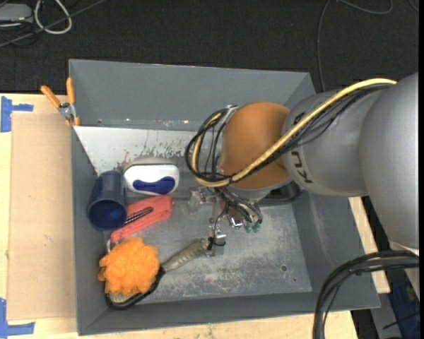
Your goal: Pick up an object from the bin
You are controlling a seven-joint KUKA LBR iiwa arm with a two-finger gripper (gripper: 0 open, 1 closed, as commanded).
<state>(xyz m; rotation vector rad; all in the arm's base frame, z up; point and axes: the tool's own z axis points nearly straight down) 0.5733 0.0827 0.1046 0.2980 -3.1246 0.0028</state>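
Checking progress: the pick isn't done yet, by my read. The closest candidate is the long-handled utensil [186,255], lying flat on the floor of the bin [283,270] toward the front. Its handle runs up and right from a dark-rimmed head in the front-left corner. The handle's free end sits right at the gripper [213,241], which is low near the middle of the floor. Touching or just above it: can't tell from this angle. Clenched or released: you can't tell that either, because the orange wrist cover [251,143] and cables [201,147] crowd the tip. Don't log a grasp.

Outward from there:
- An orange fluffy ball [129,265] sits on the utensil's head and covers most of it.
- A red knife-like tool [145,217] lies just up-left of the handle, apart from the gripper.
- Behind that is a white-and-blue oval thing [152,177], near the sloped back wall.
- A blue cup [106,202] lies on its side at the left wall, right beside the red tool.
- The right half of the floor is bare and dusty.

Status: approach and descent look finished. Everything rests on the floor and nothing is raised. You have left to confirm closure on the handle, lift, and clear the rim. Two risks, as I judge them: a hold at the handle's very end will likely let the head droop, and the ball may roll off.
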